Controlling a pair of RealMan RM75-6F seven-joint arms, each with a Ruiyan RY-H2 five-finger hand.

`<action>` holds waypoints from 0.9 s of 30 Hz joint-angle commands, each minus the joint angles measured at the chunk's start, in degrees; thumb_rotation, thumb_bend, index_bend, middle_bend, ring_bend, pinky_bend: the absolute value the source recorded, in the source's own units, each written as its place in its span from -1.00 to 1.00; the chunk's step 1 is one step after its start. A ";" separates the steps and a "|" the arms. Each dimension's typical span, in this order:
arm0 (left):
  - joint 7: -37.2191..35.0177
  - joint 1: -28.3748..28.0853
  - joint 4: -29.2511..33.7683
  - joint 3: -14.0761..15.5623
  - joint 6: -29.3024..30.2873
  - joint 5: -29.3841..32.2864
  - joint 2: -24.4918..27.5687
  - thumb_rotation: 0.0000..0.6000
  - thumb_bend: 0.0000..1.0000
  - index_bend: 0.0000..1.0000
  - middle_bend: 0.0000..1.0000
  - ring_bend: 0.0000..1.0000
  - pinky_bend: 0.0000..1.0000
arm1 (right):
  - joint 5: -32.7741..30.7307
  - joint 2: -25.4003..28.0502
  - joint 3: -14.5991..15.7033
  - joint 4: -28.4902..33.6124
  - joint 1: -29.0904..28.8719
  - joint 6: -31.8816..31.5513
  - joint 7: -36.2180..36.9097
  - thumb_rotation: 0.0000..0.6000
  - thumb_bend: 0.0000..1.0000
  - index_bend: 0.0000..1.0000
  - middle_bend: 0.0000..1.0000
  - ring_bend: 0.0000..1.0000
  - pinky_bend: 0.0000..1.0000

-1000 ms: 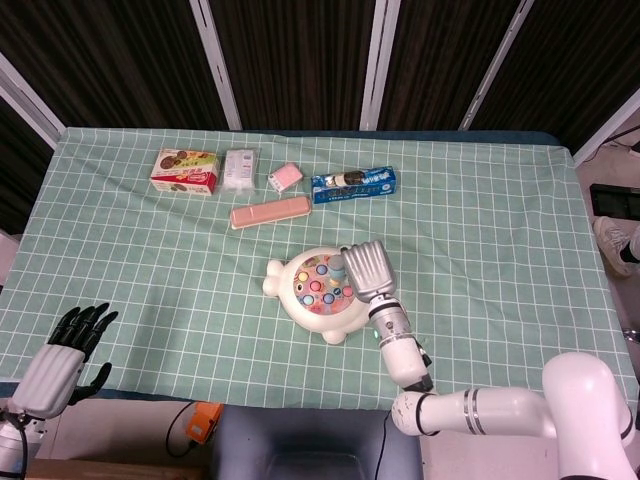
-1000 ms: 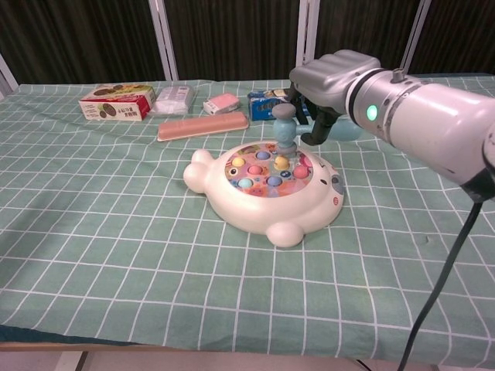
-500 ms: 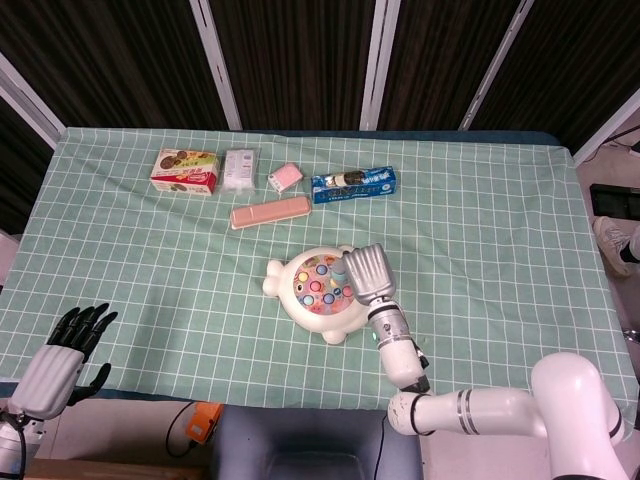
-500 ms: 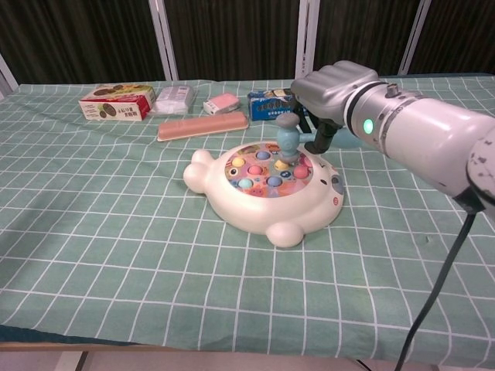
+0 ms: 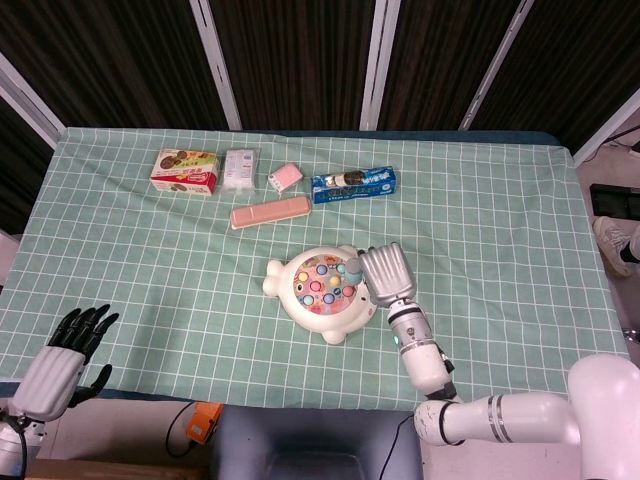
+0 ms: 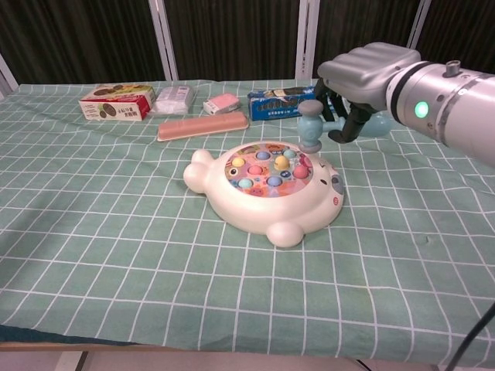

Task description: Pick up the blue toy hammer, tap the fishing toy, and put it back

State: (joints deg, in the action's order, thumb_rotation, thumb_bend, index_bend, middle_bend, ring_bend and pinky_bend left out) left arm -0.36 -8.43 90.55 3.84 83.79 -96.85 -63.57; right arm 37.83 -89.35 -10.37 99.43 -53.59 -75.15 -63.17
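Right hand (image 6: 370,77), grey and curled tight, grips the handle of the blue toy hammer (image 6: 312,124) in the upper right of the chest view; the hammer's head hangs downward, just above the right rim of the fishing toy (image 6: 267,193) and not touching it as far as that view shows. From the head view the same hand (image 5: 385,272) sits just right of centre, beside the toy's right edge, with only a bit of the hammer (image 5: 352,267) showing at its left side. White and rounded, the fishing toy lies in the middle of the green checked tablecloth (image 5: 150,260), its top dotted with coloured round knobs. Left hand (image 5: 62,360), black-fingered, rests at the lower left corner of the head view, over the table's edge, fingers apart and holding nothing. Along the upper part of the cloth lie a snack box (image 5: 184,171), a small white packet (image 5: 239,167), a pink packet (image 5: 285,178), a blue box (image 5: 353,184) and a long pink bar (image 5: 269,212).
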 commanded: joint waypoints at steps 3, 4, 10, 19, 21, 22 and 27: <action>0.24 -0.03 0.06 0.06 -0.07 -0.13 -0.09 1.00 -0.17 -1.00 -1.00 -1.00 -0.89 | 0.44 -0.03 0.86 -0.49 0.49 0.76 0.82 1.00 0.16 0.91 0.39 0.42 0.43; 0.25 -0.03 0.06 0.07 -0.09 -0.13 -0.10 1.00 -0.17 -1.00 -1.00 -1.00 -0.89 | 0.46 -0.18 0.91 -0.71 0.49 0.92 0.94 1.00 0.16 0.91 0.39 0.43 0.43; 0.02 -0.09 -0.03 -0.05 -0.21 0.12 -0.06 1.00 -0.17 -1.00 -1.00 -1.00 -0.89 | 0.61 -1.41 0.91 -1.79 0.11 1.31 0.80 1.00 0.16 0.91 0.39 0.43 0.43; -0.38 -0.01 -0.13 0.07 0.10 -0.22 0.06 1.00 -0.17 -1.00 -1.00 -1.00 -0.89 | -0.35 -3.54 1.70 -3.74 -0.39 1.07 -1.54 1.00 0.16 0.91 0.39 0.43 0.43; -0.49 0.01 -0.14 0.10 0.15 -0.26 0.10 1.00 -0.17 -1.00 -1.00 -1.00 -0.89 | -0.36 -3.60 1.67 -3.78 -0.34 0.91 -1.63 1.00 0.16 0.91 0.39 0.43 0.43; -0.50 0.02 -0.14 0.09 0.20 -0.27 0.11 1.00 -0.17 -1.00 -1.00 -1.00 -0.89 | -0.25 -3.52 1.60 -3.69 -0.28 0.81 -1.52 1.00 0.16 0.91 0.38 0.43 0.43; -0.47 0.19 -0.15 0.18 0.60 -0.57 0.12 1.00 -0.17 -1.00 -1.00 -1.00 -0.89 | 2.35 -1.27 0.86 -1.52 0.93 -0.20 1.55 1.00 0.16 0.91 0.39 0.43 0.43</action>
State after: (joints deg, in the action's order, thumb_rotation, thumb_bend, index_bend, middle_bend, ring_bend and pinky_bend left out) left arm -0.84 -8.25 90.39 4.01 84.37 -97.40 -63.45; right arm 39.19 -91.50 -9.24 97.11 -53.21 -74.95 -62.73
